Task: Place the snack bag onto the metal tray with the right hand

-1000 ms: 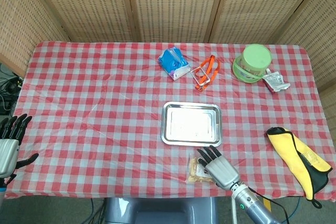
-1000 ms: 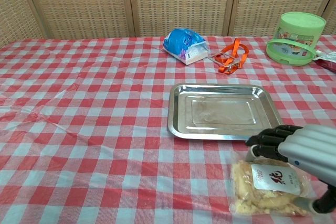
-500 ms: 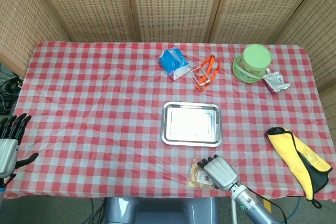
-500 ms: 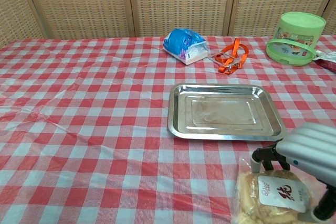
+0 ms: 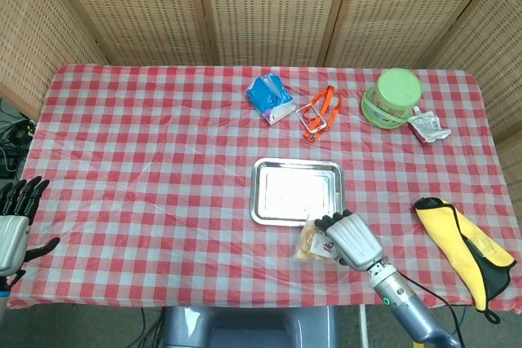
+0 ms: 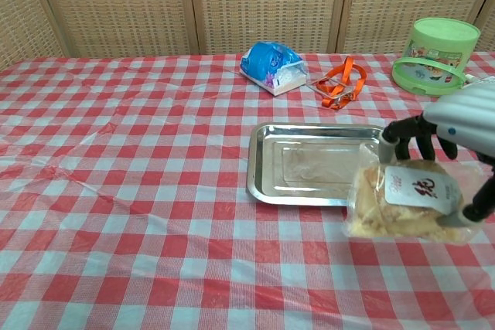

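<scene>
1. Chest view shows the right hand (image 6: 452, 125) with fingers curled over the top of the snack bag (image 6: 406, 202), holding it clear of the checked tablecloth (image 6: 139, 191).
2. The bag hangs at the near right corner of the metal tray (image 6: 325, 164), overlapping its rim.
3. Head view shows the left hand (image 5: 15, 222) at the table's left edge, fingers spread and holding nothing.

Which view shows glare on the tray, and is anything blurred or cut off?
Head view: the metal tray floor is washed out white. Chest view: only soft reflections on it; the right hand is cropped at the frame edge, and the snack bag it holds looks slightly blurred.
</scene>
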Controlling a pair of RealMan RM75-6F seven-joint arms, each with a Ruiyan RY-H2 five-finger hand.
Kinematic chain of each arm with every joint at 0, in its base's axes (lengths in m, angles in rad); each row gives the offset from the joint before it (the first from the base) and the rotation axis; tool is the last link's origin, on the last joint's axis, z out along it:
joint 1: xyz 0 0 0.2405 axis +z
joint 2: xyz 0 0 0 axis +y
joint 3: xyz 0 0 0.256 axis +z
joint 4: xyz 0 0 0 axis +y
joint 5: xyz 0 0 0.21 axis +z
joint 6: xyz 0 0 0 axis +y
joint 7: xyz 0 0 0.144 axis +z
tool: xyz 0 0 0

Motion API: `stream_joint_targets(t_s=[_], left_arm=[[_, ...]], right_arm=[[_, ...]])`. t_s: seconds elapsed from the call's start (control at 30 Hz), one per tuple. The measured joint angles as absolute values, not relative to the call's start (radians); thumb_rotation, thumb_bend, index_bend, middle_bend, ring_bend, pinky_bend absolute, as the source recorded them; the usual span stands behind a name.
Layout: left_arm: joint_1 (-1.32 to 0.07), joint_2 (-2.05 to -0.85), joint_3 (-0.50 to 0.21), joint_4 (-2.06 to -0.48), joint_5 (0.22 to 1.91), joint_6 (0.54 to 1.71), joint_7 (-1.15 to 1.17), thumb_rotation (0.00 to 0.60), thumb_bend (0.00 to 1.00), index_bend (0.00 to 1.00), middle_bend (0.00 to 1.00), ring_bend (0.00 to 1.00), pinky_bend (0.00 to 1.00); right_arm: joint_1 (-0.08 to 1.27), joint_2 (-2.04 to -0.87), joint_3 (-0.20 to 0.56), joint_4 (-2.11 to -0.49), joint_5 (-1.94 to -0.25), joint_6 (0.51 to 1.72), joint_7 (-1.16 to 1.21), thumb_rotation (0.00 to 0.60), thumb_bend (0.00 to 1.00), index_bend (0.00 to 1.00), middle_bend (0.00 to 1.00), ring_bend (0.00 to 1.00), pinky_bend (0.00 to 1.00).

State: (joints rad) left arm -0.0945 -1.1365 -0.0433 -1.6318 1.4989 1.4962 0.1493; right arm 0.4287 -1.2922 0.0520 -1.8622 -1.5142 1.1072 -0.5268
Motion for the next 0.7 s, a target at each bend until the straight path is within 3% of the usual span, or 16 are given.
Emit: stream_joint_targets(t_s=[0.37, 0.7], left_arm=[[-0.101, -1.144, -0.04, -1.631, 1.5, 1.484, 0.168, 0.6, 0.1, 0.0, 0.0, 0.0, 0.0], [-0.118, -1.154, -0.037, -1.619, 1.489, 1.446, 0.18, 0.6, 0.1, 0.0, 0.0, 0.0, 0.0]], right_arm=[[0.524, -1.32, 0.166, -1.861, -1.355, 1.051, -0.579, 0.6, 0.15, 0.66, 0.54, 0.51, 0.56], [0.67, -1.469, 0.258, -1.732, -1.158, 0.988, -0.657, 0.6, 0.15, 0.66, 0.54, 0.51, 0.56]])
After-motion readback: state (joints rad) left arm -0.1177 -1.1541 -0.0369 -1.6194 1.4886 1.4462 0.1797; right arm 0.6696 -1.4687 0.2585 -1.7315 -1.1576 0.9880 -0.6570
